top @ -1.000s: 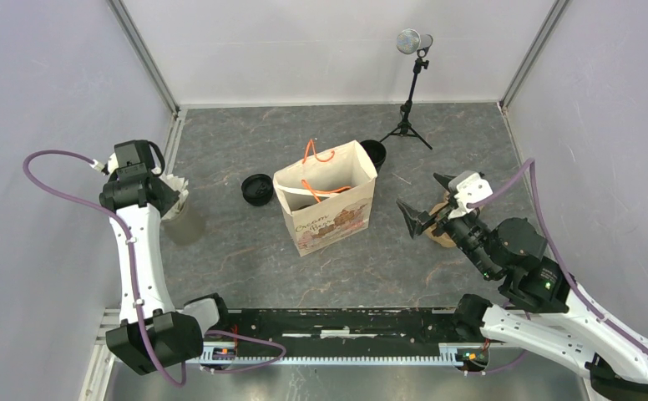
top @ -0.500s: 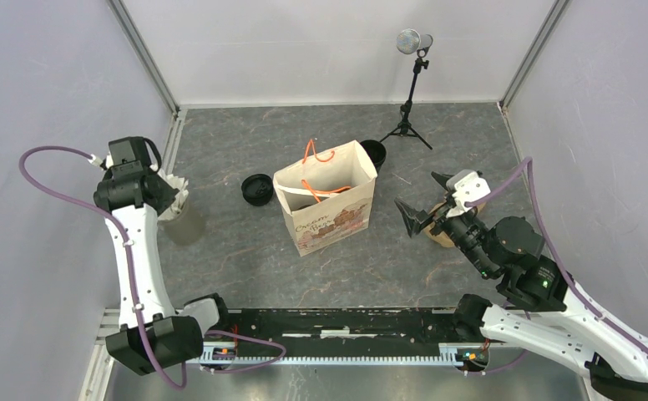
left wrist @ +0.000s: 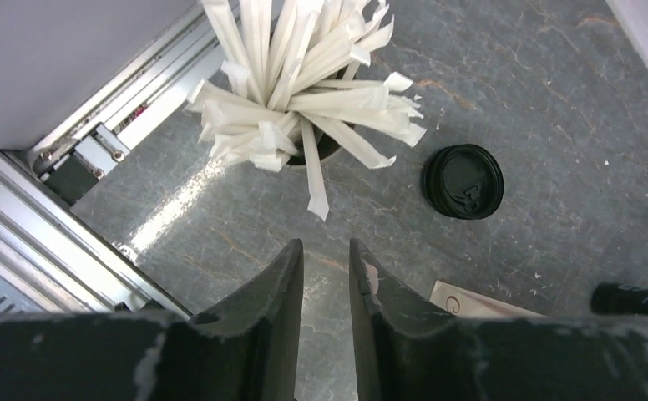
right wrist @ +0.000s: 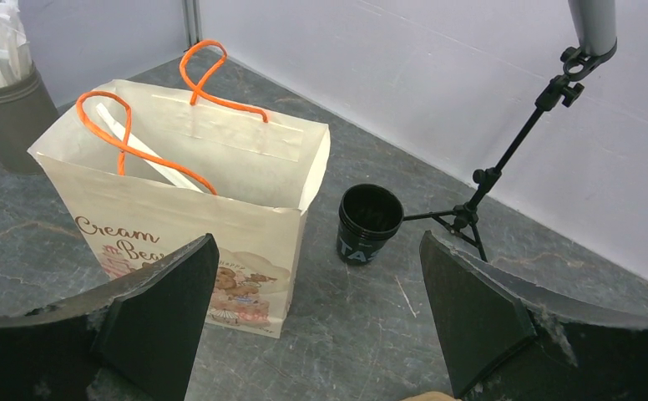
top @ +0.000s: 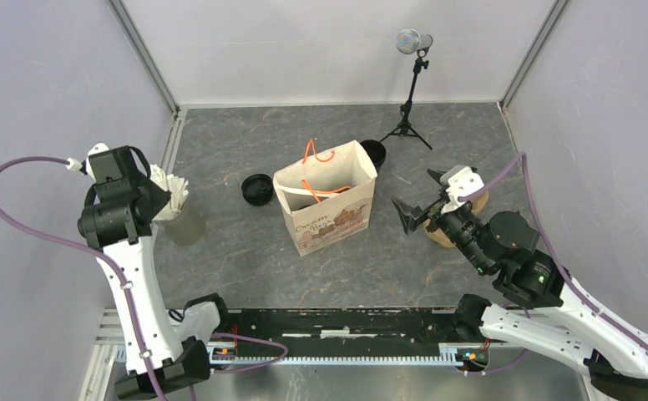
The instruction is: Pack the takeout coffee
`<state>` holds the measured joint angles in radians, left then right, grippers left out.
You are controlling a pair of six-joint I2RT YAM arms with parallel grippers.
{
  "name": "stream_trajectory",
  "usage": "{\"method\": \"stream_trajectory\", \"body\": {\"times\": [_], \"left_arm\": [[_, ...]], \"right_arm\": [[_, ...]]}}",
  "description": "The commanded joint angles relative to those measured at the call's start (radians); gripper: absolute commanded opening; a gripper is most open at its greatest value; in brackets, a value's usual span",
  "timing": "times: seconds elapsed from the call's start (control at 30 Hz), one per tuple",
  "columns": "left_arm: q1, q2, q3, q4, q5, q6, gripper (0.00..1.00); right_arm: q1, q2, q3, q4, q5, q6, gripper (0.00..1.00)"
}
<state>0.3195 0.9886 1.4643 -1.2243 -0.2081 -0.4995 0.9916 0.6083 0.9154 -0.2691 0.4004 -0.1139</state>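
A black cup lid lies left of the beige paper bag (top: 325, 205); it also shows in the left wrist view (left wrist: 463, 180). An open black cup with no lid (top: 374, 153) stands behind the bag's right corner, seen in the right wrist view (right wrist: 369, 221) too. My left gripper (left wrist: 325, 244) hangs above the floor beside the straw holder (left wrist: 304, 83), its jaws a narrow gap apart with nothing between. My right gripper (right wrist: 314, 251) is wide open and empty, right of the bag (right wrist: 187, 209) and in front of the open cup.
A white straw (right wrist: 137, 146) and orange handles stick out of the bag. The brown pulp carrier (top: 440, 235) lies under my right wrist. A tripod with a microphone (top: 410, 100) stands at the back. An aluminium rail (left wrist: 70, 159) runs along the left wall.
My left arm has risen, still beside the straw holder. My right gripper has shifted slightly left toward the bag, still wide open.
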Motion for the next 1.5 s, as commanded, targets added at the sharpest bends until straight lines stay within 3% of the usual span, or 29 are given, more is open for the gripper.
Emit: {"method": "stream_trajectory", "body": {"times": [0.0, 0.37, 0.7, 1.1, 1.13, 1.33, 1.47], "left_arm": [[0.006, -0.021, -0.067, 0.03, 0.024, -0.06, 0.37], [0.006, -0.01, -0.231, 0.221, -0.003, -0.139, 0.44], [0.006, 0.014, -0.299, 0.27, -0.058, -0.114, 0.44], [0.005, 0.018, -0.3, 0.21, -0.03, -0.175, 0.4], [0.005, 0.017, -0.301, 0.214, -0.02, -0.177, 0.39], [0.005, 0.007, -0.242, 0.202, -0.035, -0.111, 0.08], [0.006, -0.015, -0.165, 0.145, -0.057, -0.071, 0.02]], "right_arm": [[-0.003, 0.016, 0.052, 0.025, -0.022, -0.002, 0.97], [-0.004, -0.002, 0.048, 0.035, -0.035, 0.022, 0.97], [-0.004, -0.014, 0.048, 0.039, -0.01, -0.006, 0.97], [-0.004, 0.01, 0.058, 0.05, -0.017, -0.012, 0.97], [-0.004, 0.013, 0.06, 0.049, -0.017, -0.016, 0.98], [-0.004, 0.025, 0.074, 0.045, -0.026, -0.024, 0.97], [-0.004, 0.027, 0.077, 0.046, -0.026, -0.024, 0.98]]}}
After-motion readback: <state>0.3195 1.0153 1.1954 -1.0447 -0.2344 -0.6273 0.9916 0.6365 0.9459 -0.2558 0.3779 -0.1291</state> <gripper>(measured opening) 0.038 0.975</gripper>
